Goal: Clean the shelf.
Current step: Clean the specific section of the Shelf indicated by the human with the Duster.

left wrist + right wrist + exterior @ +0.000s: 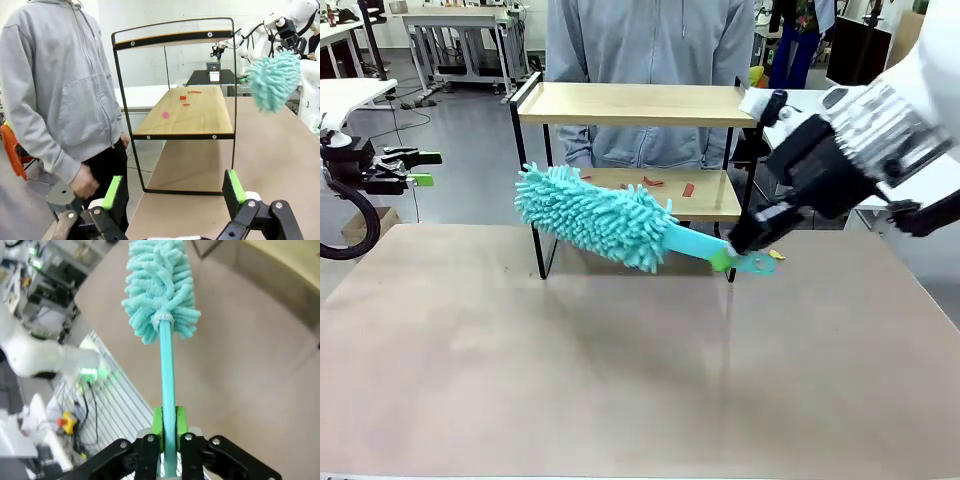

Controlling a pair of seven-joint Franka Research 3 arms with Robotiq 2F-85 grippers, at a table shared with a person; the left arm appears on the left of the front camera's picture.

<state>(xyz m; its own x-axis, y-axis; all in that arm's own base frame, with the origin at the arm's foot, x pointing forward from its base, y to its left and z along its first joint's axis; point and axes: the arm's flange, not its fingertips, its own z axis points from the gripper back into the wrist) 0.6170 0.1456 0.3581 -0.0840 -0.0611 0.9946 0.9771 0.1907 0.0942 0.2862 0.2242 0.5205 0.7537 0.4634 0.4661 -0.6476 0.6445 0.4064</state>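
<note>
Right gripper (169,424) around teal duster (595,215), before shelf (630,103)

Likely a robotics lab: beyond the counter (620,340) stand white workbenches (460,17) on metal legs, with loose cables (417,100) trailing over a bare grey floor (470,170).

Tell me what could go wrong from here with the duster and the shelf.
1. The right gripper has its jaws only near the end of the duster handle; pressing may twist it loose.
2. The shelf seems to stand free; a sweep may shove it toward the person.
3. The red scraps may scatter.
</note>
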